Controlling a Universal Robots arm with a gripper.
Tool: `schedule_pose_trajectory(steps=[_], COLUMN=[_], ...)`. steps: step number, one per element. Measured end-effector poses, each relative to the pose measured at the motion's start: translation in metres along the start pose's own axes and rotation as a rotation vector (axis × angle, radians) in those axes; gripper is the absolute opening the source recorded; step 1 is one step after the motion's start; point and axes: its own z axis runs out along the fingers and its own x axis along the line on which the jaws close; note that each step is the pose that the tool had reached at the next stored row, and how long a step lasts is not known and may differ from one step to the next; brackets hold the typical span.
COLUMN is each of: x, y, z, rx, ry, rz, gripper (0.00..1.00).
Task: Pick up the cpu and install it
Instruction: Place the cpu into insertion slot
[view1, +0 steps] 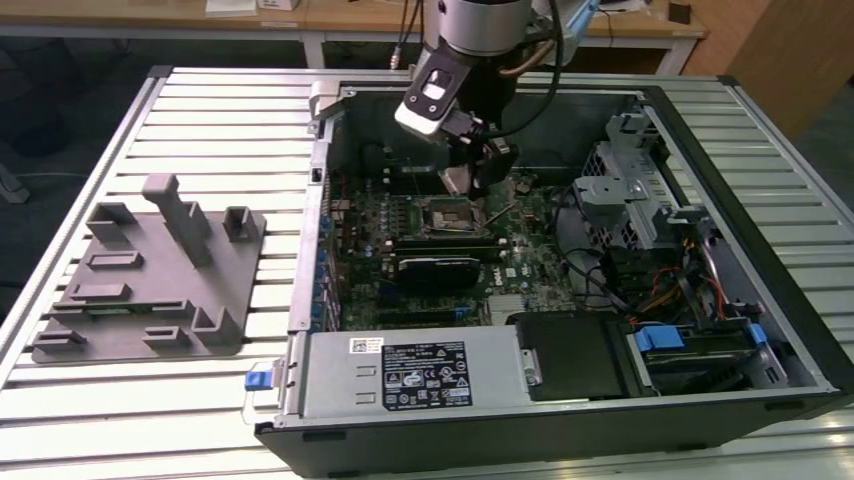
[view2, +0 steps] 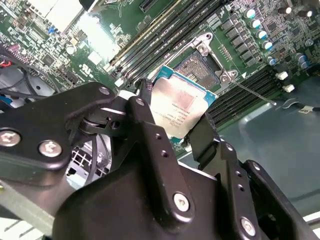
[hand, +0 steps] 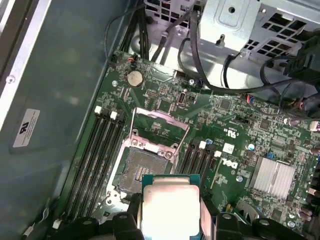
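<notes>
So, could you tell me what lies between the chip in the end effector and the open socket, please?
Nothing does: in both wrist views the chip, gripped by the end effector, hangs over the open socket with only air between.

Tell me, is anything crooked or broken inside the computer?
Nothing looks broken or spilled. The only unusual bit is the chip, which is pinched in the gripper and hangs above its empty socket instead of sitting in it.

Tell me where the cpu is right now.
In both wrist views the cpu is clamped in the gripper, hovering over the motherboard beside the open socket inside the computer case.
</notes>
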Motion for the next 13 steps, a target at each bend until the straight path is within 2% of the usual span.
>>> schedule_pose_trajectory(steps=[5,13], x=[0.0000,0.0001], y=[-0.0002,-0.0002], z=[0.0002,0.0007], rx=[0.0000,0.0002], ry=[-0.0006,-0.0055], rz=[0.012,0.103], gripper=[0.54,0.54])
